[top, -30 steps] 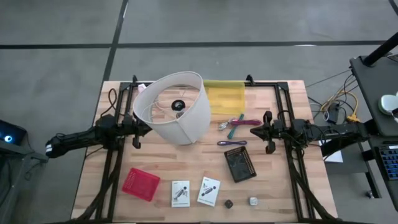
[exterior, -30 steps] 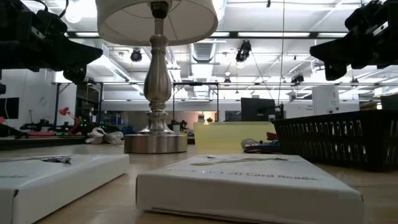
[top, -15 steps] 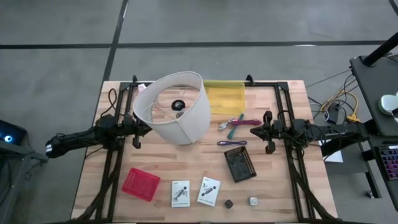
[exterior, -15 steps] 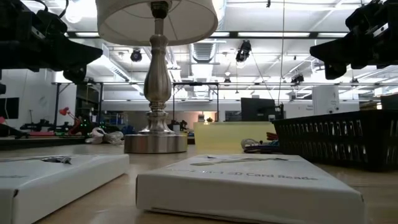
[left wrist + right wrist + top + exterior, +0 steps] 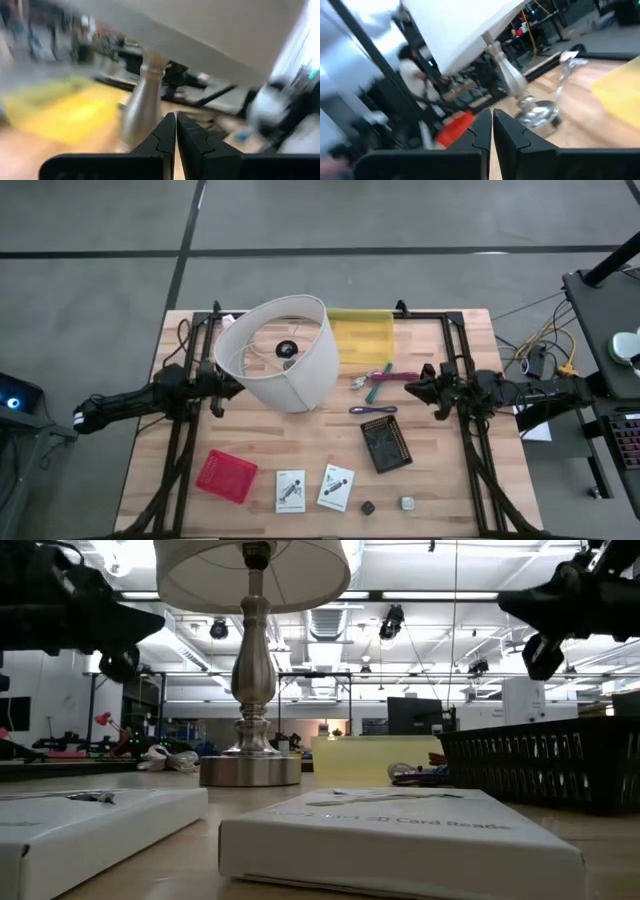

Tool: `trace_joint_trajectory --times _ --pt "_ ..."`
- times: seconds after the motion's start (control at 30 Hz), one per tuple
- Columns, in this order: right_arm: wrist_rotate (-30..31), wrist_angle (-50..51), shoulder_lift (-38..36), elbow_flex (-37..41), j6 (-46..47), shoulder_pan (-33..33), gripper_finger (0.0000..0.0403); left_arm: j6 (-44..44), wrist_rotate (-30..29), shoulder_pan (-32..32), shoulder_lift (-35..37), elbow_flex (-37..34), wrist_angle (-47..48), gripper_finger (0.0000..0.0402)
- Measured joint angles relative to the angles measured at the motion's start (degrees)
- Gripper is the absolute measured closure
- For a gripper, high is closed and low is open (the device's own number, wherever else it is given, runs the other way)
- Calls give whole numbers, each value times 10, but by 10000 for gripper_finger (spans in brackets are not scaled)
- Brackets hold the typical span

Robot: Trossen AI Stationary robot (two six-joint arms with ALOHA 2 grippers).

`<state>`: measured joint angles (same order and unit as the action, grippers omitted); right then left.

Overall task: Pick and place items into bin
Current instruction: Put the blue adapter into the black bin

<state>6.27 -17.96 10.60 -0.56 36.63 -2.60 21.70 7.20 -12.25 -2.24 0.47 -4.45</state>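
Pink and green cables (image 5: 381, 380) lie crossed beside a purple one (image 5: 372, 410) at mid-table. Two white boxes (image 5: 290, 491) (image 5: 336, 487) and two tiny cubes (image 5: 368, 507) (image 5: 407, 503) lie flat near the near edge. The black mesh bin (image 5: 386, 445) stands between cables and cubes. My right gripper (image 5: 410, 386) (image 5: 491, 122) hovers shut above the table, just right of the cables. My left gripper (image 5: 236, 385) (image 5: 175, 125) hangs shut at the lamp's left side, under the shade's rim.
A lamp with a large white shade (image 5: 282, 350) stands on its metal base (image 5: 250, 768) at the table's left centre. A yellow bin stands at the far edge, and a red mesh basket (image 5: 227, 476) near the left front. Dark frame rails (image 5: 470, 470) run along both sides.
My right gripper has rolled about its wrist and tipped, staying above the table right of the cables; its fingers stay shut.
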Motion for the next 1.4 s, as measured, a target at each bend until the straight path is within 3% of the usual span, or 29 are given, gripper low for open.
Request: trace_joint_trajectory --times 0.1,0.33,0.5,0.63,0.77,1.0,1.2,1.4 --pt "12 -35 0 0 8 0 394 92 -26 0 0 0 -7 402" --pt "14 -126 0 0 12 0 394 90 -32 0 -1 0 -70 402" --pt "4 -122 13 -32 75 -1 390 90 -33 0 -2 0 -123 402" --pt "-28 -117 52 -85 21 -1 370 90 -35 0 -3 0 -131 389" --pt "-53 -22 100 -160 -37 -1 333 89 -48 0 -9 0 -132 342" --pt "-52 233 167 -292 -42 -1 260 94 -46 0 -10 1 -131 262" --pt "-52 332 191 -354 -41 -1 230 94 -34 0 -5 3 -131 246" --pt "-52 347 191 -360 -43 -1 223 90 -32 0 -3 2 -124 246"
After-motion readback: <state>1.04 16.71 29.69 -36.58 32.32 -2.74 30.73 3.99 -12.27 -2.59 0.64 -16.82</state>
